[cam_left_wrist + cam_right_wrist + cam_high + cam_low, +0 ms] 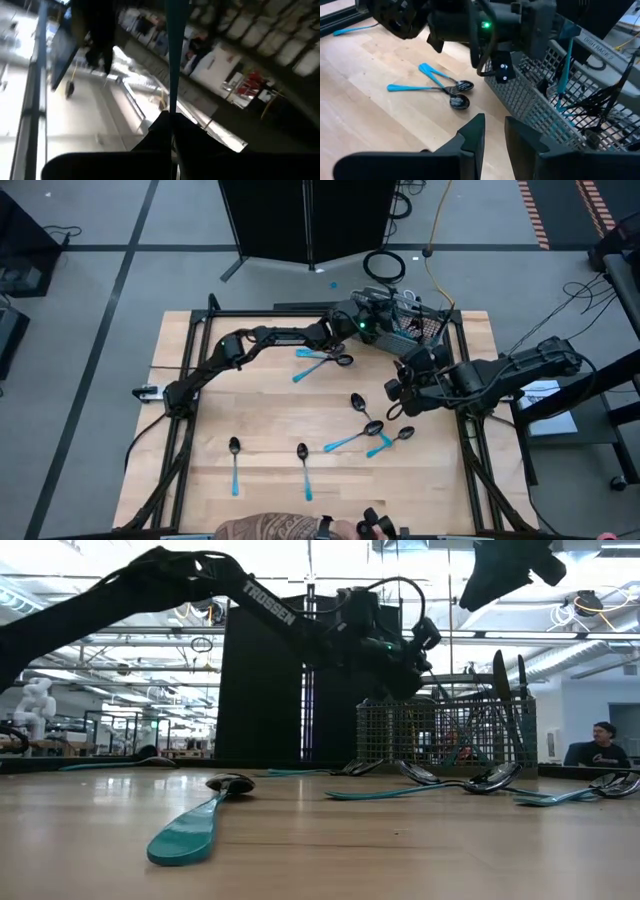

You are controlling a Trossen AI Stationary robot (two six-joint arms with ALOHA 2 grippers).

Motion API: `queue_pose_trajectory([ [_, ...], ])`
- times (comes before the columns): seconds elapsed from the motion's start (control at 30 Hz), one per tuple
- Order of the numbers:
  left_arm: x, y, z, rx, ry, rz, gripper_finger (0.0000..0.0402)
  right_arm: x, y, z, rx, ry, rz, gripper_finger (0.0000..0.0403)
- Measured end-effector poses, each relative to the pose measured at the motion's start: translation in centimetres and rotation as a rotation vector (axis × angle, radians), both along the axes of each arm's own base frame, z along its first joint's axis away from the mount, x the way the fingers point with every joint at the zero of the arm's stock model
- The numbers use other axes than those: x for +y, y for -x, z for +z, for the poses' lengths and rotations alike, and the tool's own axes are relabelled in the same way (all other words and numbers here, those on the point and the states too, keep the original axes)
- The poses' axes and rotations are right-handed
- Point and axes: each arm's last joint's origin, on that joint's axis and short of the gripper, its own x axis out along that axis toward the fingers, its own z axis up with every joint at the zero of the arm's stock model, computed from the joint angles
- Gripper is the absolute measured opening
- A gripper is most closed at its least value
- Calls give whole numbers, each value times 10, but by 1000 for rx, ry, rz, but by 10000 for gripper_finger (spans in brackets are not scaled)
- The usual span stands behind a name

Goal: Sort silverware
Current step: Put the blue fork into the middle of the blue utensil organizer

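Blue-handled silverware lies flat on the wooden table: two single spoons (235, 452) (303, 458) near the front, a crossed pair (447, 90) in the middle, and a cluster (368, 430) toward the right. My left gripper (171, 125) hangs over the grey wire-mesh basket (570, 105) at the far right, shut on one blue-handled piece. My right gripper (494, 131) hovers open above the table between the basket and the cluster, touching nothing. Dark utensil heads (508, 685) stick up out of the basket. My left gripper pinches one blue-handled piece between its two fingers; the light-blue handle (172, 95) runs straight out past the fingertips. Its head end is hidden behind the fingers. In the right wrist view the handle (565, 65) slants down into the basket, clear of the table.
A person's forearm (285, 527) reaches over the table's near edge. Another person (600, 745) sits in the room beyond. Cables and a dark cabinet (305, 220) lie past the far edge. Bare wood (230, 395) spreads over the table's far left.
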Motion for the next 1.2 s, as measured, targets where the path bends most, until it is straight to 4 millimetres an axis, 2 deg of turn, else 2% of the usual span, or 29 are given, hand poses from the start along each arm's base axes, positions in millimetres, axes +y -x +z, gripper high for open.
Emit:
queue_pose_trajectory([
  [0.13,0,0,-8,69,10,16,3,0,-1,0,-4,-15,6,68],
  [0.3,-4,-2,-7,4,113,-15,15,1,-1,0,2,-34,20,68],
  [0.67,-21,-8,-5,-4,113,-58,97,1,-1,-1,21,-35,37,68],
  [0.83,-22,-8,-1,-44,104,-55,111,2,-1,-1,26,-43,44,68],
  [0.93,-16,-4,6,-97,107,-21,111,2,-1,-1,32,-41,50,68],
  [1.03,-10,1,18,-173,203,25,111,2,-2,-1,44,-31,63,68],
  [1.2,-10,14,55,-375,409,155,111,2,-2,0,83,3,112,68],
])
